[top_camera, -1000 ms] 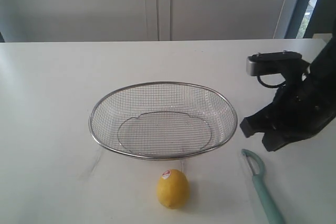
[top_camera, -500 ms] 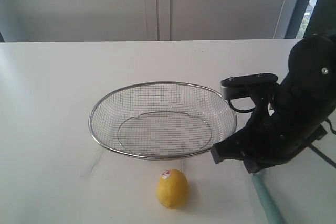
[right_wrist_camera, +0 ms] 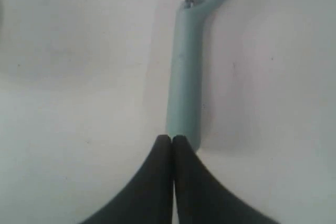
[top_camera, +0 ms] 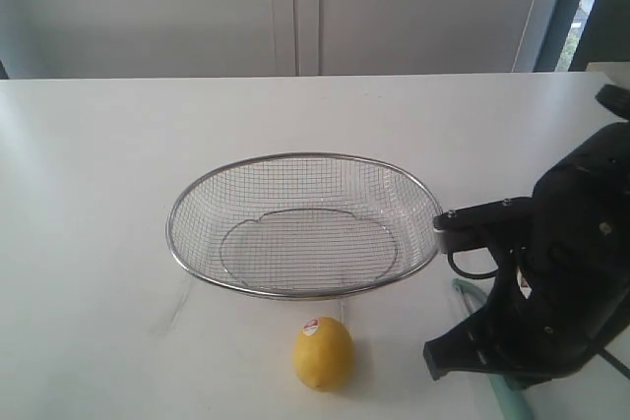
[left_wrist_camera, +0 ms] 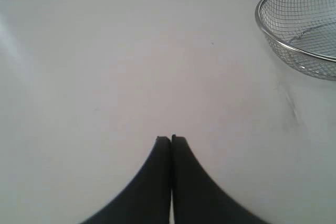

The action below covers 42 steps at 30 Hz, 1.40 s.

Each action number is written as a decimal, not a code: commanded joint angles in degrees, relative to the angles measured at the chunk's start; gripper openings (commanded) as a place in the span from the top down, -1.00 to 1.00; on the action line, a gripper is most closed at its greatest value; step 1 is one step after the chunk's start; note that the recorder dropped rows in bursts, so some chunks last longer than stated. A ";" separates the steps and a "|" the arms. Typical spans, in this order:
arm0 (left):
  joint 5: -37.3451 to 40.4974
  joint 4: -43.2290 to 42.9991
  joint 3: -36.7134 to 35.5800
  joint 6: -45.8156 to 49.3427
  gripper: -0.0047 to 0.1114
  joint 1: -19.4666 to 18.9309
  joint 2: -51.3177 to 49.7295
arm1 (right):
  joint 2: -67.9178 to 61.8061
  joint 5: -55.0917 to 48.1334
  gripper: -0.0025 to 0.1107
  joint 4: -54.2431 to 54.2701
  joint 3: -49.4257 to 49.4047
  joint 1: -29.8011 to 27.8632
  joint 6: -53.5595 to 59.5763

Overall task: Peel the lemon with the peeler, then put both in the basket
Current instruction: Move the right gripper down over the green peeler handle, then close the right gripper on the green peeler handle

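The right gripper (right_wrist_camera: 172,138) has its two black fingers pressed tight together, with no gap between them and nothing held in them. It hangs low over the white table (top_camera: 98,194), with its tips pointing down at the peeler (right_wrist_camera: 185,77). The near end of the peeler's pale green handle sits right at the tips, and the handle runs straight away from them to the loop head with the metal blade. The tips cover the very end of the handle, so it is hard to tell if they touch it. In the view from outside, the right gripper (top_camera: 440,359) and its big black arm hide most of the peeler (top_camera: 463,290); only a bit of green peeks out on each side of the arm. The yellow lemon (top_camera: 323,353) sits on the table near this gripper, off to the side of its tips, with its little red and white sticker (top_camera: 312,329) facing up. The wire basket (top_camera: 305,155) lies on the table a bit past the gripper, behind the lemon. The left gripper (left_wrist_camera: 171,139) has its fingers shut tight together too and holds nothing. Bare table lies under it, and the basket is well ahead of it and off to one side.
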<state>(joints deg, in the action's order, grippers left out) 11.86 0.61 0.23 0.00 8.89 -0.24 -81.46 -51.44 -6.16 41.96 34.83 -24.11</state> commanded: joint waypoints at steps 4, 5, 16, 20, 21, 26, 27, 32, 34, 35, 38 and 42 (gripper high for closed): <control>0.17 0.61 -0.23 0.00 0.92 0.47 0.24 | 0.34 4.34 0.95 1.27 -1.38 0.07 2.51; 0.17 0.61 -0.23 0.00 0.92 0.47 0.24 | 0.34 4.48 0.95 1.27 -1.38 0.07 2.86; 0.17 0.61 -0.23 0.00 0.92 0.47 0.24 | 0.34 4.24 0.02 1.27 -1.38 -0.05 3.59; 0.17 0.61 -0.23 0.00 0.92 0.47 0.24 | 0.34 7.31 -0.05 -0.41 -1.38 -0.05 1.13; 0.17 0.61 -0.23 0.00 0.92 0.47 0.24 | 0.34 8.16 -0.05 -1.25 -1.38 -0.05 1.13; 0.17 0.61 -0.23 0.00 0.92 0.47 0.24 | 0.34 7.19 -0.05 -1.71 -1.38 -0.05 0.92; 0.17 0.61 -0.23 0.00 0.92 0.47 0.24 | 0.34 6.84 -0.04 -2.71 -1.38 -0.05 0.92; 0.17 0.61 -0.23 0.00 0.92 0.47 0.24 | 0.34 6.66 0.08 -9.15 -1.38 -0.05 0.92; 0.17 0.61 -0.23 0.00 0.92 0.47 0.24 | 0.34 7.54 0.12 -9.97 -1.38 -0.05 0.92; 0.17 0.61 -0.23 0.00 0.92 0.47 0.24 | 0.34 8.00 0.13 -9.97 -1.38 -0.05 0.92; 0.17 0.61 -0.23 0.00 0.92 0.47 0.24 | 0.34 8.26 0.14 -7.48 -1.38 -0.05 -2.08; 0.17 0.61 -0.23 0.00 0.92 0.47 0.24 | 0.34 4.75 0.17 -5.44 -1.38 -0.05 -4.70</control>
<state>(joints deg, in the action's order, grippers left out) 11.86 0.61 0.23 0.00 8.89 -0.24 -81.46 -44.29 -12.64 40.80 34.83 -26.93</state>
